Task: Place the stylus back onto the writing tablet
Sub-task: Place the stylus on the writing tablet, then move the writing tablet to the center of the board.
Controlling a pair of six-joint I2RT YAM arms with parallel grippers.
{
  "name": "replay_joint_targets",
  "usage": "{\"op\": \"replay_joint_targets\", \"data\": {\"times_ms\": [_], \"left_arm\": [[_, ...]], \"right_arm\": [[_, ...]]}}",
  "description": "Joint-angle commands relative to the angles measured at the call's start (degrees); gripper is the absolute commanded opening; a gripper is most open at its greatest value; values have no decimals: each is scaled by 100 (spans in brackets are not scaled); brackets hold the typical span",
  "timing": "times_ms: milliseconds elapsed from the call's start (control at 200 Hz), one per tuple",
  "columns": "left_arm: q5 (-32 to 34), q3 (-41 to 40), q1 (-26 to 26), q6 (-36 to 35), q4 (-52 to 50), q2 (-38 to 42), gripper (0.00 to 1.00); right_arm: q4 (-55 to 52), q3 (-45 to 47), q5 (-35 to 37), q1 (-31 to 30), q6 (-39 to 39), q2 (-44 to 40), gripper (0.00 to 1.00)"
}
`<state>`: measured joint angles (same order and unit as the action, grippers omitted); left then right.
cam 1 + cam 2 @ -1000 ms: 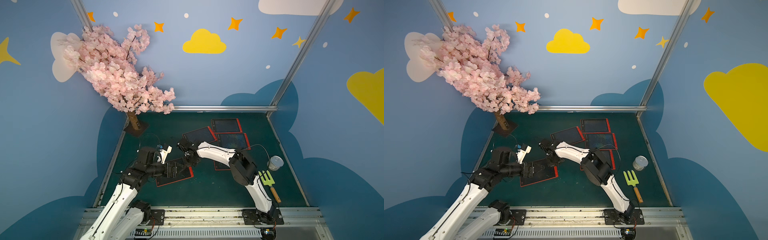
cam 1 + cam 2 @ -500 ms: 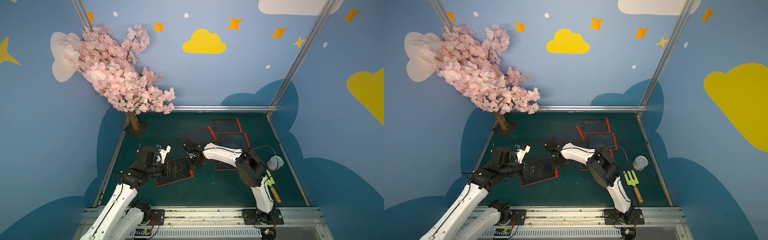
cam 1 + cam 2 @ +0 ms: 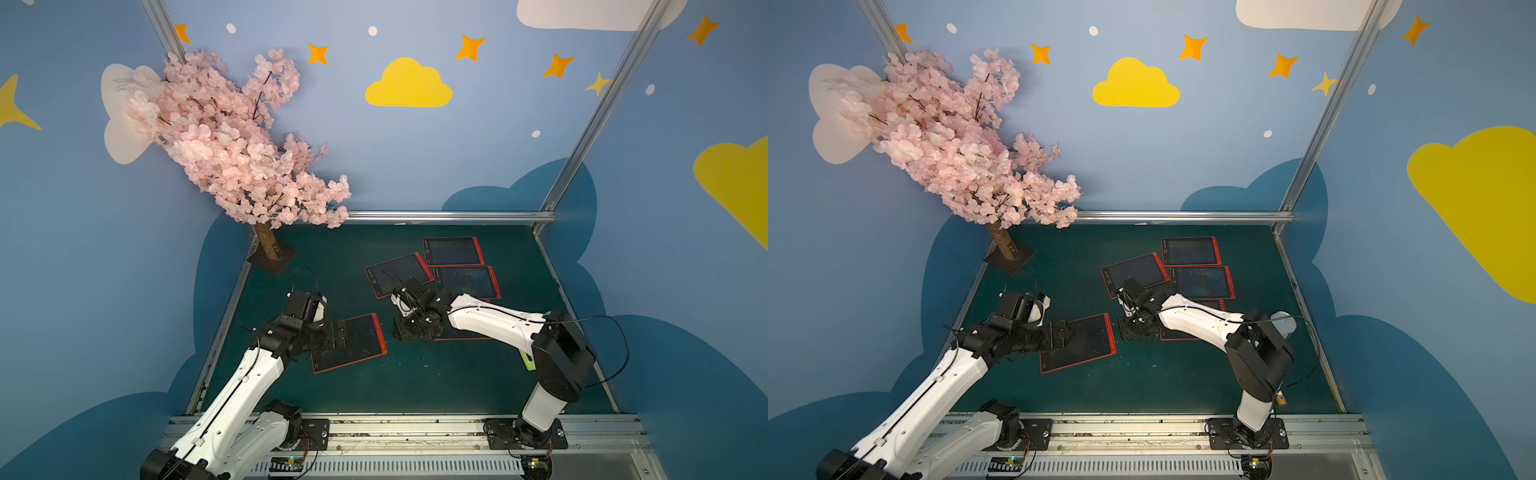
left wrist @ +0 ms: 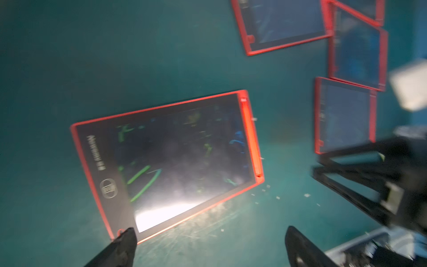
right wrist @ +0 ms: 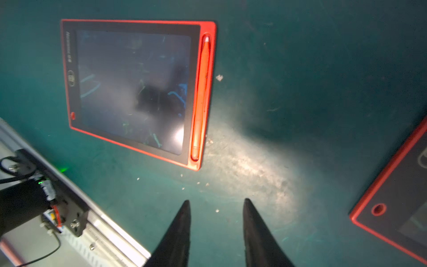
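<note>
Right wrist view is the clearest one here. The right gripper (image 5: 217, 200) has its two dark fingers partway apart with nothing between them, hovering over the bare green mat (image 5: 300, 92). Ahead of the fingertips and a bit to one side lies the writing tablet (image 5: 134, 69). The orange stylus (image 5: 201, 97) is seated in the slot along the tablet edge facing that gripper, white tip pointing away from it. Left wrist view is badly smeared, but the left gripper (image 4: 210, 228) is spread wide and empty, one fingertip right at the tablet's corner by the round button. Can't tell if it's touching, and only the finger ends make it into the shot. In both top views the stylus is too small to pick out. The right arm covers most of another tablet (image 3: 1179, 335), and there's a green thing (image 3: 527, 360) behind its elbow that's too hidden to identify.
</note>
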<state>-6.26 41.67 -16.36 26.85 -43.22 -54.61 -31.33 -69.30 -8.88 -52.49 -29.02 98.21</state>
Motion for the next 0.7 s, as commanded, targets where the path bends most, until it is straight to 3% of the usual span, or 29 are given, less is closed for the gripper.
{"op": "replay_joint_targets", "data": {"times_ms": [0,160,220,691], "left_arm": [[464,74,190,362,-221,-197,99],[241,-171,676,600,152,-470,99],[268,-273,801,643,286,-566,99],[623,-844,1124,951,1463,-1242,99]], "right_arm": [[393,236,-341,79,30,-362,56],[705,613,-743,225,25,-699,88],[772,730,-852,269,19,-778,95],[1063,1177,-768,378,-26,-1123,97]]}}
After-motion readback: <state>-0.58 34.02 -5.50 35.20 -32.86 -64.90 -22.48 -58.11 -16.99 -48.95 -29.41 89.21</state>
